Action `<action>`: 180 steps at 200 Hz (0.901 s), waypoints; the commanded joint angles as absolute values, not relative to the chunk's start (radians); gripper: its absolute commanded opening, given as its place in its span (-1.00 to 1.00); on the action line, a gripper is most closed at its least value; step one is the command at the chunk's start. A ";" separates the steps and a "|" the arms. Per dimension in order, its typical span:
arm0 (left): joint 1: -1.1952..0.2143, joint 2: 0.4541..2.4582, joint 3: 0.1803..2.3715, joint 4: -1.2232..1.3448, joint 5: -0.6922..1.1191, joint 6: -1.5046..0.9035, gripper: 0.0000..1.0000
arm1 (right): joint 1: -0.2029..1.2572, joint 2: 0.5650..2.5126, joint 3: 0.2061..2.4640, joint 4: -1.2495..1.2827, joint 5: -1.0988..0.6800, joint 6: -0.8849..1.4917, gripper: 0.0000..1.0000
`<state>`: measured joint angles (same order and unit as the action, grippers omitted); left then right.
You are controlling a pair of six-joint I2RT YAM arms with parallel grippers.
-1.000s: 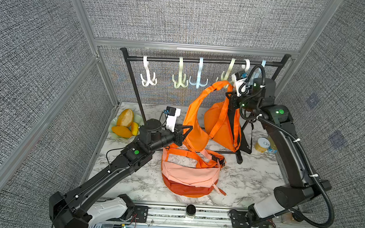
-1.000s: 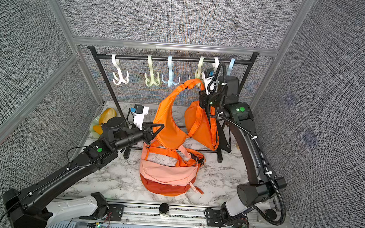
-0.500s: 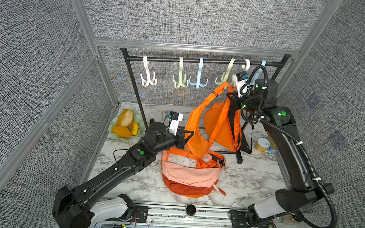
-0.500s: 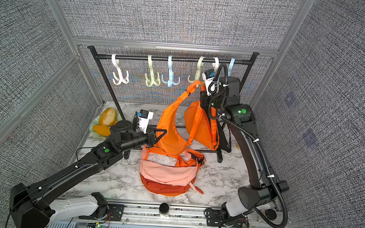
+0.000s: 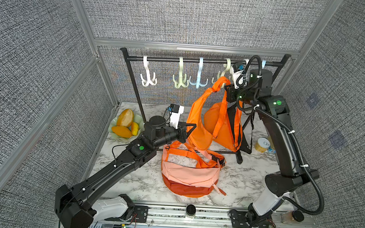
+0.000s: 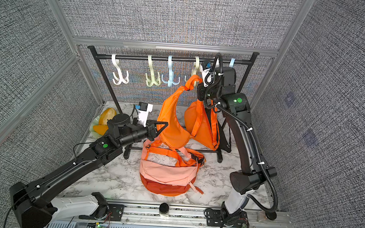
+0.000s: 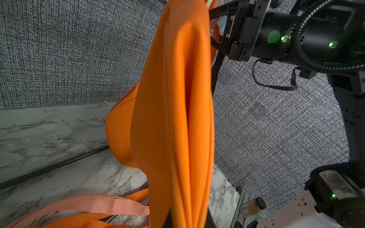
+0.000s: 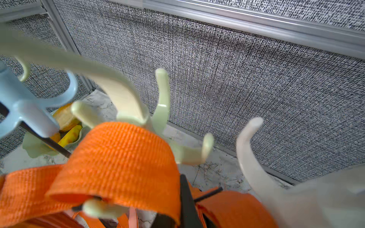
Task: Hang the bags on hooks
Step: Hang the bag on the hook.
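- Bag (image 5: 200, 124), bright orange, hangs in the air in front of the black rack (image 5: 165, 59) and above the marble table (image 5: 129, 185). Its long axis runs nearly upright and leans a little. The strap end points up toward the rail, and the rounded belly points down at the table.
- Right gripper (image 5: 227, 88), raised to hook height, is clamped on the strap (image 8: 118, 158). In the right wrist view the strap lies across a pale green hook (image 8: 122, 94), and one prong tip pokes out beneath it.
- Left gripper (image 5: 192, 128), lower down, is clenched on the side edge of the bag's belly. In the left wrist view the fabric runs down between its fingers.
- Peach bag (image 5: 189, 175) lies flat on the table, directly below the raised one.
- Second orange bag (image 5: 226, 126) hangs from the rack just behind the first.
- Plate (image 5: 111, 128) of yellow fruit sits in the back corner on the left arm's side.
- Small can (image 5: 262, 144) stands near the rack's foot on the right arm's side.
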<state>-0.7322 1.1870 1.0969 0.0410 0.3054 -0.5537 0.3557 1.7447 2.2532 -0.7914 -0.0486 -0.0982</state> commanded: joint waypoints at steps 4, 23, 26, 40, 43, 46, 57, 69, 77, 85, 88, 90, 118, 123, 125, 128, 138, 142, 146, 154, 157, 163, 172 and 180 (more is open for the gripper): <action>-0.732 1.198 1.086 0.044 0.299 -0.551 -1.00 | 0.363 1.730 2.213 -0.825 -0.012 -0.095 -1.00; -0.730 1.197 1.051 0.067 0.301 -0.567 -1.00 | 0.367 1.677 2.117 -0.782 0.003 -0.092 -1.00; -0.730 1.197 1.045 0.068 0.302 -0.569 -1.00 | 0.367 1.668 2.102 -0.776 0.006 -0.092 -1.00; -0.729 1.197 1.022 0.079 0.306 -0.580 -1.00 | 0.368 1.636 2.047 -0.756 0.015 -0.088 -1.00; -0.729 1.197 1.018 0.082 0.307 -0.581 -1.00 | 0.368 1.631 2.039 -0.753 0.016 -0.089 -1.00; -0.729 1.197 1.013 0.085 0.308 -0.583 -1.00 | 0.368 1.627 2.032 -0.751 0.017 -0.088 -1.00; -0.728 1.198 0.998 0.095 0.313 -0.590 -1.00 | 0.368 1.614 2.011 -0.747 0.021 -0.089 -0.99; -0.725 1.200 0.984 0.105 0.313 -0.595 -1.00 | 0.369 1.601 1.989 -0.745 0.027 -0.087 -0.91; -0.723 1.200 0.975 0.113 0.315 -0.595 -1.00 | 0.368 1.590 1.974 -0.740 0.034 -0.086 -0.87; -0.720 1.202 0.967 0.124 0.317 -0.595 -1.00 | 0.368 1.578 1.960 -0.735 0.044 -0.085 -0.86; -0.718 1.205 0.965 0.128 0.319 -0.596 -1.00 | 0.369 1.574 1.953 -0.734 0.051 -0.082 -0.85; -0.717 1.206 0.963 0.132 0.320 -0.595 -1.00 | 0.370 1.570 1.950 -0.732 0.056 -0.081 -0.85; -0.696 1.257 0.970 0.163 0.370 -0.595 -0.98 | 0.389 1.509 1.893 -0.709 0.167 -0.056 -0.59; -0.692 1.269 0.975 0.164 0.376 -0.593 -0.96 | 0.399 1.495 1.878 -0.701 0.193 -0.059 -0.54; -0.690 1.274 0.977 0.164 0.377 -0.592 -0.95 | 0.403 1.489 1.873 -0.698 0.201 -0.060 -0.52; -0.687 1.281 0.980 0.164 0.380 -0.591 -0.95 | 0.409 1.481 1.864 -0.693 0.222 -0.063 -0.50; -0.675 1.305 0.990 0.166 0.388 -0.589 -0.93 | 0.434 1.455 1.835 -0.676 0.283 -0.070 -0.46; -0.670 1.315 0.994 0.166 0.393 -0.588 -0.91 | 0.443 1.444 1.824 -0.669 0.305 -0.071 -0.45; -0.665 1.323 0.998 0.167 0.397 -0.588 -0.88 | 0.453 1.433 1.812 -0.661 0.323 -0.076 -0.43; -0.656 1.339 1.006 0.167 0.402 -0.586 -0.83 | 0.473 1.411 1.787 -0.645 0.355 -0.085 -0.42; -0.653 1.343 1.008 0.168 0.405 -0.586 -0.81 | 0.481 1.404 1.778 -0.639 0.368 -0.089 -0.40; -0.648 1.354 1.012 0.173 0.409 -0.582 -0.77 | 0.499 1.387 1.759 -0.625 0.394 -0.095 -0.38; -0.640 1.369 1.015 0.180 0.414 -0.580 -0.67 | 0.526 1.364 1.731 -0.604 0.433 -0.104 -0.33; -0.635 1.386 1.019 0.185 0.419 -0.580 -0.56 | 0.550 1.346 1.706 -0.583 0.453 -0.117 -0.30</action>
<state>-0.6483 1.3563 1.0050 0.1352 0.3836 -0.5934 0.5030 1.3876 1.7542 -0.6662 0.3122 -0.0872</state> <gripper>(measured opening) 0.148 0.330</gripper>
